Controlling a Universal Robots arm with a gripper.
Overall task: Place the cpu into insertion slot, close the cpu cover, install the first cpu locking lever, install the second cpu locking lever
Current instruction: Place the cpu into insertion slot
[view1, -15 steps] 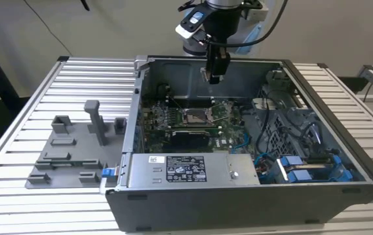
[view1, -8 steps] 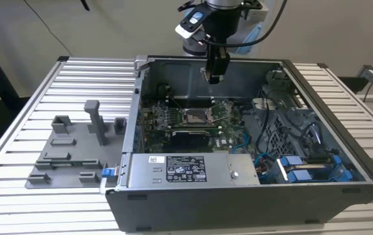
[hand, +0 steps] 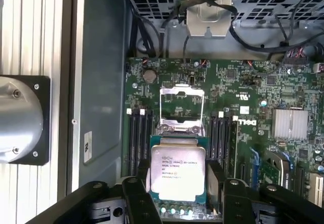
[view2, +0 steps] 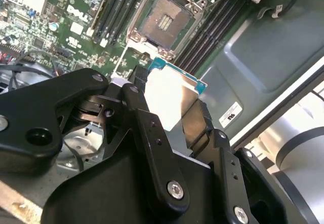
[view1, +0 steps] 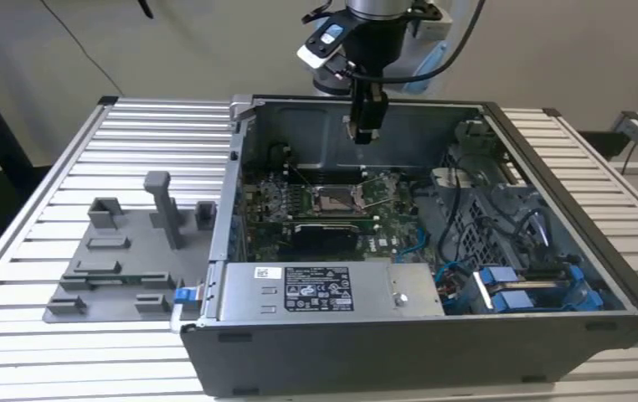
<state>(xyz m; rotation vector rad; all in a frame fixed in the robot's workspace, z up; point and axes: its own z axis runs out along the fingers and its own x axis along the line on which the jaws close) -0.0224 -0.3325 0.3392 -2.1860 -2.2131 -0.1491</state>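
Silvery-beige metal sits nearest me: the cpu (hand: 178, 171), clamped by two opposite edges between the two fingers (hand: 137, 196) of my pincer (hand: 178, 186), which hangs high over the open computer case (view1: 409, 352). Below the pincer, well apart from it, lies the insertion slot (hand: 181, 107), no chip in it, on the green board (hand: 243, 107). My worry is alignment: I judge that a chip coming down tilted or turned could bend the slot's contacts, and so slim an edge grip could let it slip. I count one cpu, one slot, one pincer, and two banks of memory slots (hand: 139, 133), one on each side of the slot. Farthest off, the case stands on the slatted table (view1: 129, 142), one grey fixture plate (view1: 129, 260) beside it.
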